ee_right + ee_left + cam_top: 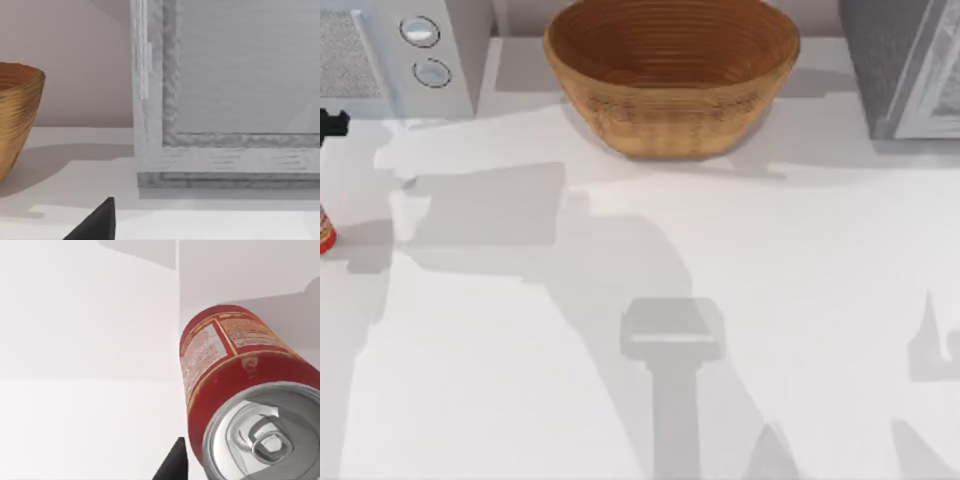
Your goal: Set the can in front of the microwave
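The red can (pixel 324 232) with a silver top stands at the far left edge of the table in the top view. It is nearer the front than the light grey microwave (pixel 455 60), whose two round dials show at the back left. In the left wrist view the can (pixel 235 360) looms close and I look down on its lid. My left gripper (pixel 260 455) is above the can and off to its side, not holding it. A black part of my left arm (pixel 332 123) shows at the left edge.
A large woven basket (pixel 670 125) stands at the back centre. A darker grey box with a pale framed door (pixel 905 70) fills the back right. The right wrist view faces that box (pixel 225 100) with a dark part of my right gripper (pixel 97 222) low in the picture.
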`<state>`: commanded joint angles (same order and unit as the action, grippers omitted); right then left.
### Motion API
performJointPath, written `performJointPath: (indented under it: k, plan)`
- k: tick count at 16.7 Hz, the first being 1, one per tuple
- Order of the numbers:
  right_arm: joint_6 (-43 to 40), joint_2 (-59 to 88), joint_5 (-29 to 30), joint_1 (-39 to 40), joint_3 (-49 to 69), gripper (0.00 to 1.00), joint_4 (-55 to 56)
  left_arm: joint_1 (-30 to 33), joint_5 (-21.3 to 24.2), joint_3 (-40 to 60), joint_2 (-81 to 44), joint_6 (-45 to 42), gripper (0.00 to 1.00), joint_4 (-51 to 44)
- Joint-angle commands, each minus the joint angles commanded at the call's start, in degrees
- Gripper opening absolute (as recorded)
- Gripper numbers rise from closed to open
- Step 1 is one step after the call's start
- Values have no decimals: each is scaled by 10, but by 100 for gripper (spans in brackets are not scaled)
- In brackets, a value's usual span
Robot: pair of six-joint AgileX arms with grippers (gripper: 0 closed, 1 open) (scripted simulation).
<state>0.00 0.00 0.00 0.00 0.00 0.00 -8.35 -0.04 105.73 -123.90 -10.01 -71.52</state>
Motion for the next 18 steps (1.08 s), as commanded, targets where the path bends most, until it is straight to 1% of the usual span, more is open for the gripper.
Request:
performJointPath:
  k: [3,4,13,18]
  plan:
    - [0,0,0,0,0,100,0,0,0,0,0,0,98,0]
    - [0,0,0,0,0,100,0,0,0,0,0,0,100,0]
    - [0,0,0,0,0,100,0,1,0,2,0,0,100,-2]
    - [0,0,0,0,0,100,0,1,0,60,-1,0,100,-60]
